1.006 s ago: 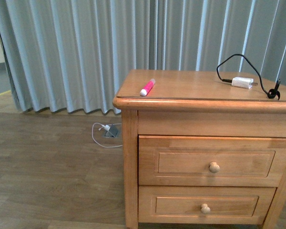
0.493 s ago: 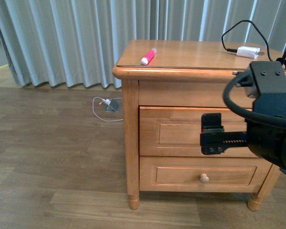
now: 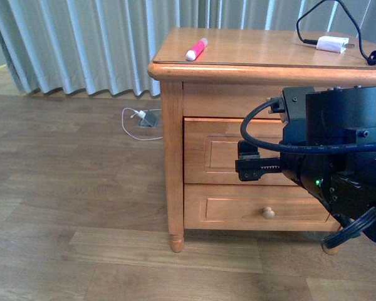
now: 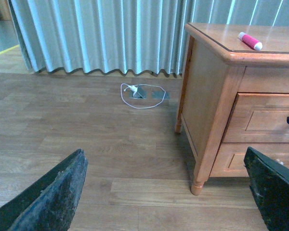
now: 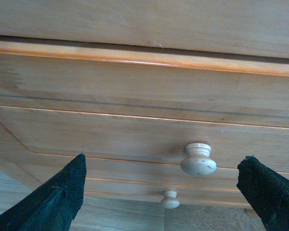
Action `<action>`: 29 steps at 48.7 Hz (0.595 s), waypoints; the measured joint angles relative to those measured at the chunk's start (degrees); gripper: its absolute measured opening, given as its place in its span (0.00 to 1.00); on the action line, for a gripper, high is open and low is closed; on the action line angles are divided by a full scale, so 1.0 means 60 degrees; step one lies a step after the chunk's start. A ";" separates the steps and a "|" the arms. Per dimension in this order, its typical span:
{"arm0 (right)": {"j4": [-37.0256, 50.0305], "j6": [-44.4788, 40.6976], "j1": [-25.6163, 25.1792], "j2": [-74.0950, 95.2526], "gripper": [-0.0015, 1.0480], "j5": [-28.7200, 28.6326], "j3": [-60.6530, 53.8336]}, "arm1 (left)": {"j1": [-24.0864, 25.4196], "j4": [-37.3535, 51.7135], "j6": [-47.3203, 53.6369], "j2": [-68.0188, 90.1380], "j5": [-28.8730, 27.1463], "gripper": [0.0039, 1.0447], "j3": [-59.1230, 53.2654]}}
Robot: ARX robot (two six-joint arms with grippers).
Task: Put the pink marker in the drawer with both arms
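Observation:
The pink marker [image 3: 196,49] lies on the wooden nightstand's top, near its front left corner; the left wrist view also shows this marker [image 4: 250,41]. The upper drawer [image 3: 213,153] is closed. My right gripper [image 3: 254,164] is held open right in front of it, and the bulky black arm hides the drawer's knob in the front view. In the right wrist view the knob [image 5: 198,159] sits between the spread fingers of the right gripper [image 5: 162,163], nearer one finger, apart from both. My left gripper [image 4: 164,159] is open over the floor, left of the nightstand, holding nothing.
A white charger block [image 3: 333,44] with a black cable lies on the top at the back right. The lower drawer [image 3: 232,213] is closed, its knob [image 3: 268,213] showing. A white cord and adapter [image 3: 144,119] lie on the wood floor by the curtain [image 3: 81,44].
The right arm has come into the front view and moved left across the upper drawer's front, covering its knob. The nightstand now sits higher in the picture.

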 joint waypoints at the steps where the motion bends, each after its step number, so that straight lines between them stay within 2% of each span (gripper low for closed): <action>1: 0.0015 0.0018 -0.0029 0.0087 0.92 0.0022 0.0055 | 0.0000 0.0000 0.0000 0.0000 0.0000 0.95 0.0000; 29: 0.0044 0.0040 -0.0441 0.1086 0.92 -0.0051 0.1020 | 0.0000 0.0000 0.0000 0.0000 0.0000 0.95 0.0000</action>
